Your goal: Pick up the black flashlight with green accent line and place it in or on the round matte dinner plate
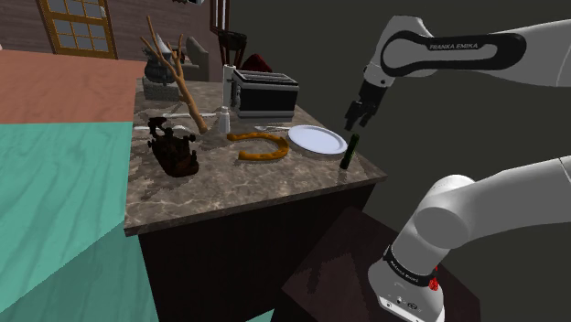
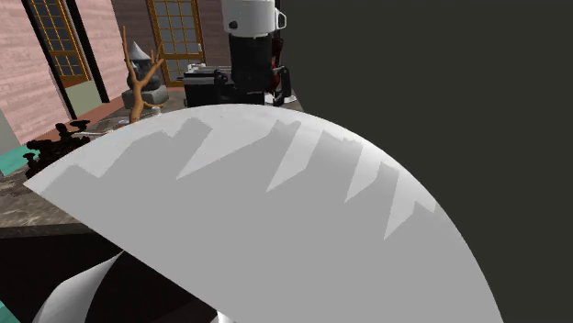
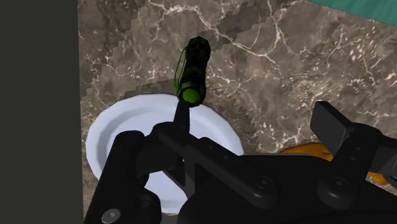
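The black flashlight (image 1: 349, 152) with green accents stands upright near the marble counter's right edge in the shoulder view, just right of the round white plate (image 1: 317, 140). My gripper (image 1: 357, 117) hangs a short way above the flashlight, open and holding nothing. In the wrist view the flashlight (image 3: 193, 70) shows its green end, lying beyond the fingertips and apart from them. The plate (image 3: 121, 137) sits beside it, partly hidden by the hand. The gripper (image 3: 235, 143) has its fingers (image 3: 331, 121) spread wide.
On the counter (image 1: 238, 192) are an orange curved piece (image 1: 258, 146), a white bottle (image 1: 221, 119), a toaster (image 1: 264, 91), a wooden branch (image 1: 178, 82) and a dark figurine (image 1: 176, 154). A large pale arm link (image 2: 275, 220) blocks the second exterior view.
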